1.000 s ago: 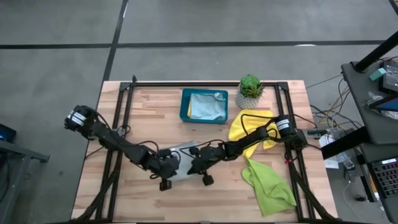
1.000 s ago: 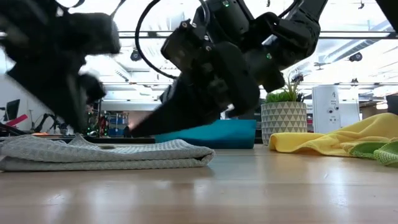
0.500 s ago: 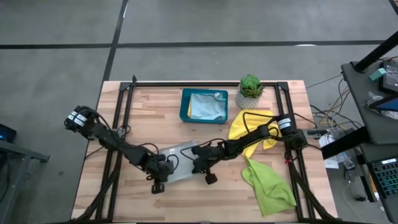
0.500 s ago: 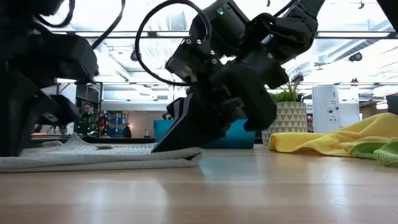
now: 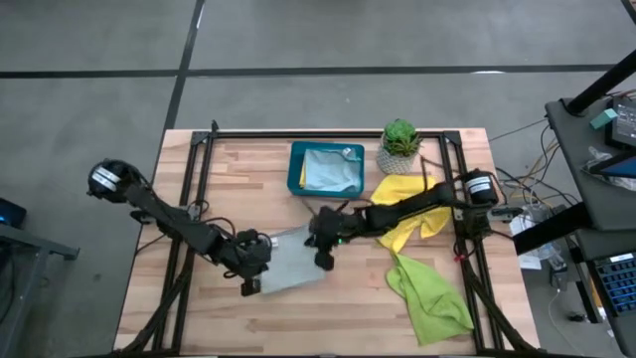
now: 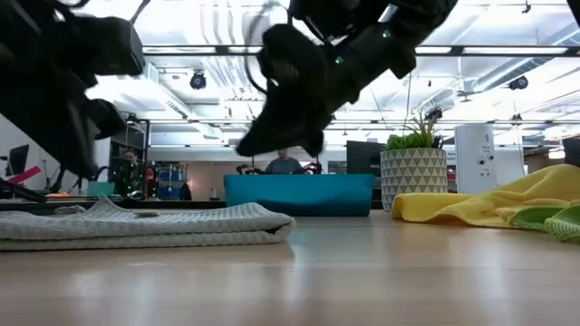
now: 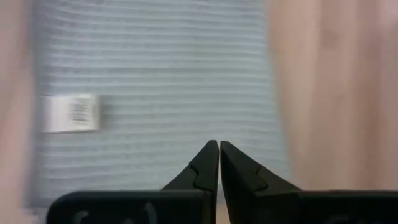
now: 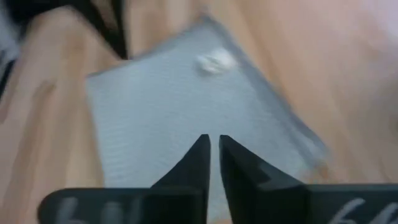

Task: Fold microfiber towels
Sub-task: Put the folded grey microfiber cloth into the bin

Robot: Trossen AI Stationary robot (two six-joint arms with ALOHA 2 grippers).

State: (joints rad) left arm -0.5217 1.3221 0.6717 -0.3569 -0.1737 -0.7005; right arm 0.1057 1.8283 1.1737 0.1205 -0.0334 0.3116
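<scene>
- The wooden table (image 5: 248, 169) carries a folded pale grey towel (image 5: 288, 261) near its front middle, lying flat.
- Left gripper (image 7: 219, 163) hangs over the towel with fingers pressed together, holding nothing.
- Right gripper (image 8: 214, 158) is above the towel's far edge, fingers almost touching, empty.
- A teal tray (image 5: 326, 170) sits at the back middle; a potted plant (image 5: 399, 140), yellow towel (image 5: 397, 191) and lime green towel (image 5: 429, 293) sit to the right.
- People (image 6: 287, 164) are in the room behind.
</scene>
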